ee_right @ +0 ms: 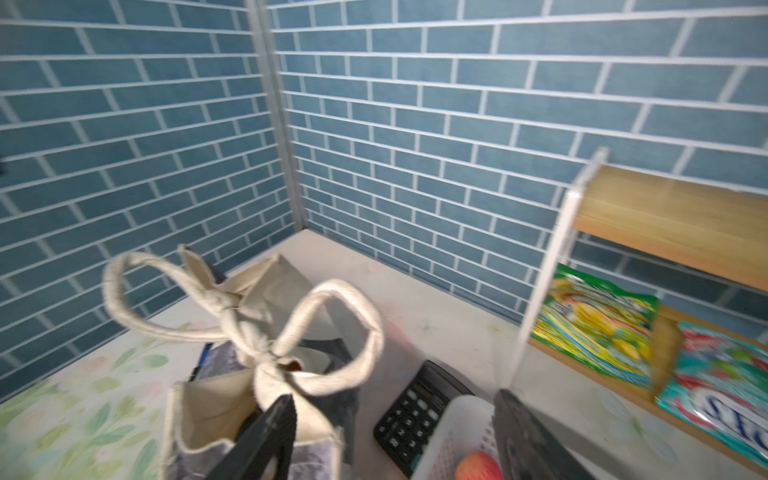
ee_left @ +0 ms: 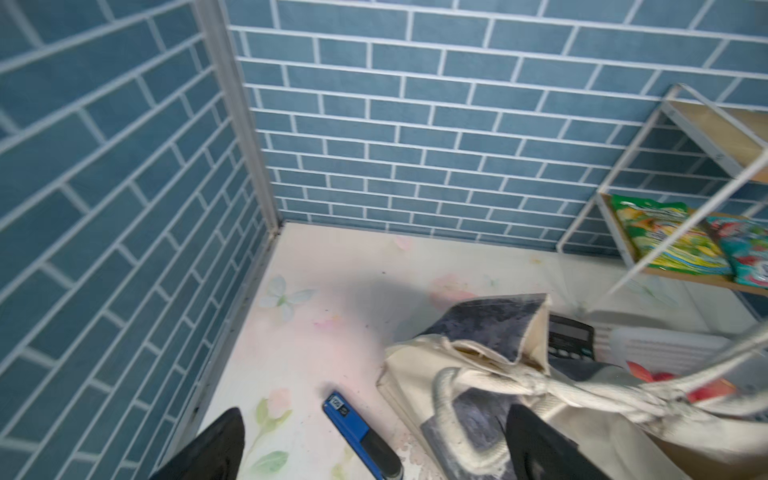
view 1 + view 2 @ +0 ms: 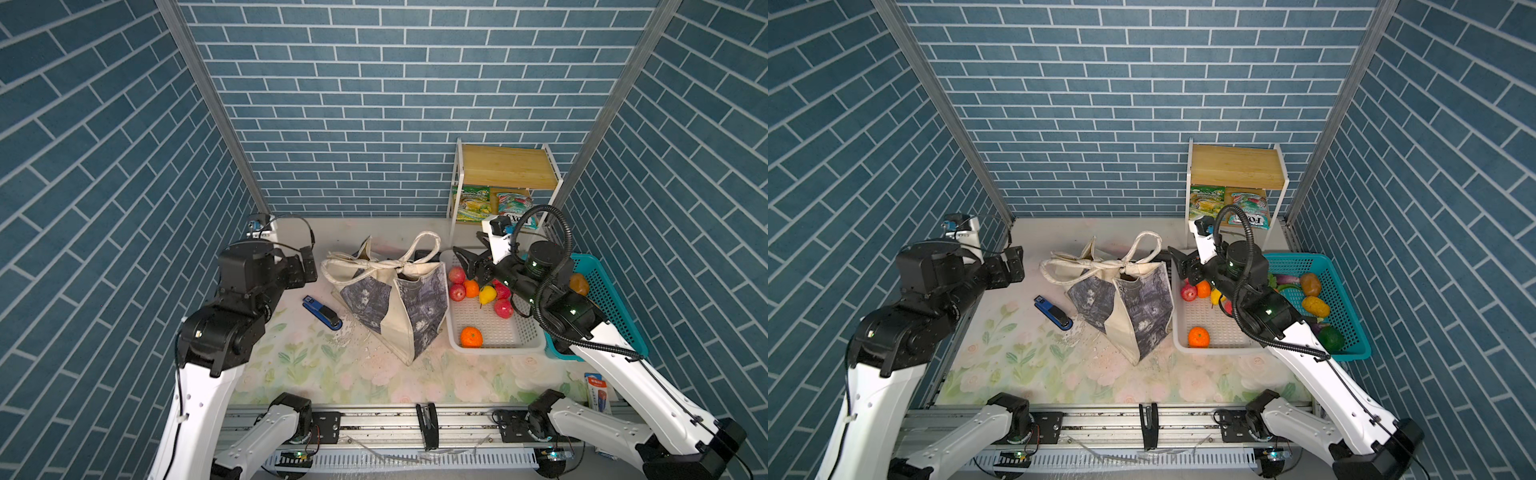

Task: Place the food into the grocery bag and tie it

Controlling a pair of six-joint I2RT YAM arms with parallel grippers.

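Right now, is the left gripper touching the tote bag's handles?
Apart. In both top views bare table shows between the open left gripper and the tote bag's tied handles.

You have: bag (image 3: 395, 303) at centre; stapler (image 3: 322, 312) left of it; calculator (image 1: 419, 411) behind it; first basket (image 3: 498, 345) right of the bag, fruit (image 3: 471, 336) in it; second basket (image 3: 611, 299) further right; shelf (image 3: 509, 166) behind both baskets, packets (image 3: 471, 203) on its lower board.

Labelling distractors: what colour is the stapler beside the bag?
The stapler is blue with a black end; clearest in a top view.
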